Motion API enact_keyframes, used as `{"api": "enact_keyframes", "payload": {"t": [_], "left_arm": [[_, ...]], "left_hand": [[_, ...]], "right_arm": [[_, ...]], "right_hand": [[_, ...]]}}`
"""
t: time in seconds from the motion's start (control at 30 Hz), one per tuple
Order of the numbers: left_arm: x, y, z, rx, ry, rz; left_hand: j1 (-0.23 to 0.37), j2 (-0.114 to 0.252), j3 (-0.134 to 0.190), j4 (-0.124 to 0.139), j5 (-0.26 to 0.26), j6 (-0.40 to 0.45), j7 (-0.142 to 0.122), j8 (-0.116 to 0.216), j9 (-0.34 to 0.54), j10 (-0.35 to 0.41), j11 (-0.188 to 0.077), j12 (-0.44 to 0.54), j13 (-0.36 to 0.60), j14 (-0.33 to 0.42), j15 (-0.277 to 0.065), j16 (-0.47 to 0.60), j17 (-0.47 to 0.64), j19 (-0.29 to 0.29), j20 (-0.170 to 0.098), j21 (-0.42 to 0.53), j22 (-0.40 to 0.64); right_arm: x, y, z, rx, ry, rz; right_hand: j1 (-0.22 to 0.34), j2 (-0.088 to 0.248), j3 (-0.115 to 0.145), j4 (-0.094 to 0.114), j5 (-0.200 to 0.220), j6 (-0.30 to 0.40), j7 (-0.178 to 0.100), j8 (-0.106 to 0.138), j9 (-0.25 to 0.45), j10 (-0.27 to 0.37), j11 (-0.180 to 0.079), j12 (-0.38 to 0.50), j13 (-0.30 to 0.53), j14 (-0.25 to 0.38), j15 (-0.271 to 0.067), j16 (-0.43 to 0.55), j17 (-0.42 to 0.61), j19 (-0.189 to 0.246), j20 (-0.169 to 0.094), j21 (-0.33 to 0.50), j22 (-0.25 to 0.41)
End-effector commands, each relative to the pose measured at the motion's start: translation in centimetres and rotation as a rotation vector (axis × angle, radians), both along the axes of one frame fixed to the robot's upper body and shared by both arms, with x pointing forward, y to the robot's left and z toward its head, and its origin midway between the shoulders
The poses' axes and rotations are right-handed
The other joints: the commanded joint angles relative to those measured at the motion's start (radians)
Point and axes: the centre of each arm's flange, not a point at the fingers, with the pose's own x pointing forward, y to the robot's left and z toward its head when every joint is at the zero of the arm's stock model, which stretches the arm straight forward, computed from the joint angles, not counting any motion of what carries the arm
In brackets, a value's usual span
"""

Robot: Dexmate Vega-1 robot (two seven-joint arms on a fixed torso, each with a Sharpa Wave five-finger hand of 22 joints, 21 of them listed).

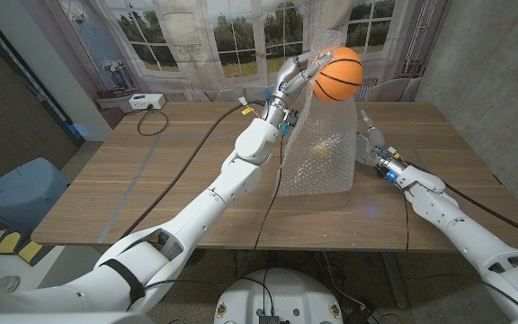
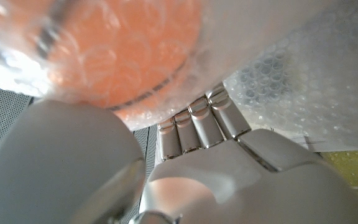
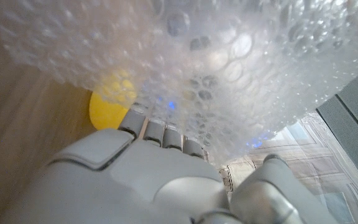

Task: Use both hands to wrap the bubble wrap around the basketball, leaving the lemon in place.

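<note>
My left hand is raised high over the table's far middle and holds the orange basketball up in the air. In the left wrist view its fingers press the ball through the bubble wrap. The clear bubble wrap hangs from the ball down to the table like a curtain. The yellow lemon lies on the table behind the sheet and shows blurred through it. My right hand stands at the sheet's right edge with its fingers apart; its fingers reach under the wrap close to the lemon.
A white power box with a black cable lies at the table's far left corner. Cables run along my left arm. A window with curtains stands behind the table, and a blue seat sits left of it.
</note>
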Motion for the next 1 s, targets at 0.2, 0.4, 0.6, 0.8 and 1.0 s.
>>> {"api": "enact_keyframes", "payload": {"t": [0.2,0.4,0.6,0.8,1.0], "left_arm": [[2.0,0.8,-0.6,-0.038,0.043,0.092],[2.3,1.3,-0.6,-0.042,0.040,0.141],[2.7,1.9,-0.8,-0.026,0.043,0.204],[3.2,2.9,-1.2,0.028,0.072,0.293],[3.2,4.1,-1.3,0.106,0.090,0.420]], "left_hand": [[0.366,0.375,0.198,-0.186,0.003,0.006,-0.003,-0.002,0.002,0.046,-0.054,-0.004,0.010,0.126,-0.127,-0.007,0.005,-0.013,-0.015,0.015,0.000],[0.364,0.374,0.200,-0.186,0.003,0.006,-0.006,-0.003,0.003,0.047,-0.056,-0.008,0.012,0.127,-0.127,-0.010,0.007,-0.018,-0.015,0.021,-0.002],[0.362,0.373,0.202,-0.186,0.004,0.010,-0.005,-0.005,0.002,0.048,-0.057,-0.011,0.014,0.127,-0.127,-0.013,0.008,-0.021,-0.014,0.028,-0.003],[0.359,0.373,0.205,-0.186,0.005,0.011,-0.006,-0.008,0.001,0.053,-0.060,-0.014,0.016,0.127,-0.127,-0.016,0.010,-0.025,-0.014,0.036,-0.005],[0.357,0.371,0.206,-0.187,0.005,0.015,-0.005,-0.009,0.000,0.058,-0.061,-0.016,0.017,0.129,-0.127,-0.019,0.011,-0.026,-0.014,0.043,-0.007]], "right_arm": [[0.8,-0.3,-0.1,0.159,-0.050,0.267],[0.9,-0.7,0.4,0.140,-0.048,0.256],[0.7,-1.4,1.0,0.099,-0.075,0.223],[0.0,-2.0,1.5,0.047,-0.068,0.139],[-1.5,-3.2,1.6,0.050,0.006,-0.056]], "right_hand": [[0.100,0.032,0.008,-0.030,0.035,0.093,0.025,0.020,0.005,0.141,-0.004,0.011,0.005,0.218,-0.049,0.056,0.008,0.147,-0.029,0.050,0.013],[0.382,0.180,0.137,-0.157,-0.026,0.262,0.018,0.050,0.009,0.316,-0.045,0.041,0.024,0.407,-0.151,0.155,0.068,0.232,-0.066,0.100,0.028],[0.659,0.237,0.232,-0.193,-0.072,0.404,-0.027,0.051,0.013,0.495,-0.107,0.132,0.067,0.567,-0.267,0.317,0.207,0.321,-0.123,0.177,0.043],[0.823,0.267,0.286,-0.187,-0.066,0.495,-0.047,0.055,0.017,0.582,-0.147,0.194,0.103,0.636,-0.318,0.429,0.325,0.339,-0.157,0.231,0.066],[0.802,0.272,0.276,-0.144,-0.069,0.520,-0.044,0.050,0.018,0.600,-0.137,0.214,0.120,0.646,-0.311,0.450,0.359,0.344,-0.153,0.252,0.069]]}}
